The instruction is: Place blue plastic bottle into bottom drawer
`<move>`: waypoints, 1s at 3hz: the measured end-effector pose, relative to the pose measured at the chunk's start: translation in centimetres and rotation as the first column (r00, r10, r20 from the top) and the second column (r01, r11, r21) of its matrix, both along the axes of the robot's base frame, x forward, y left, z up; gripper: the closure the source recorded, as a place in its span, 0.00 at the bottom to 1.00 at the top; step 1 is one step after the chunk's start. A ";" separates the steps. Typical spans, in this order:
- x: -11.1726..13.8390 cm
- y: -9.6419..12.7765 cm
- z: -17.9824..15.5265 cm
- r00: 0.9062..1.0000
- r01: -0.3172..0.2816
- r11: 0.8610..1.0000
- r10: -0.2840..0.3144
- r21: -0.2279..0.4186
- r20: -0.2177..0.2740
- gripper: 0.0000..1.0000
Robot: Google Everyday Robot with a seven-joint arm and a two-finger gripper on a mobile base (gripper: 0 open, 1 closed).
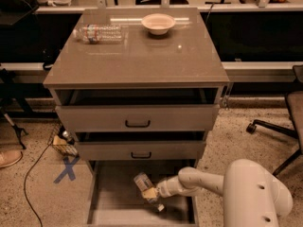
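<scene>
The bottom drawer [113,208] is pulled open at the foot of the grey cabinet, its flat grey floor showing. My white arm reaches in from the lower right. My gripper [152,196] is inside the drawer, low over its floor, opening around the blue plastic bottle [143,182]. The bottle is small and pale, tilted, with its free end pointing up and to the left.
A clear crinkled bottle with a red-and-blue label [101,33] lies on the cabinet top [142,63] beside a white bowl [158,22]. Two upper drawers with black handles [138,123] stand slightly open. An office chair base [274,126] is right; a cable and blue X [66,169] lie left.
</scene>
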State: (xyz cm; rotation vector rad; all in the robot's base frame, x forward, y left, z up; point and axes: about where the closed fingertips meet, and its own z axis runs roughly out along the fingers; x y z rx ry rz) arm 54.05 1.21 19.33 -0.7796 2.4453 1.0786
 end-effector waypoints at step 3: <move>0.7 -6.8 3.2 0.988 0.134 0.991 -0.132 -0.022 0.080 0.00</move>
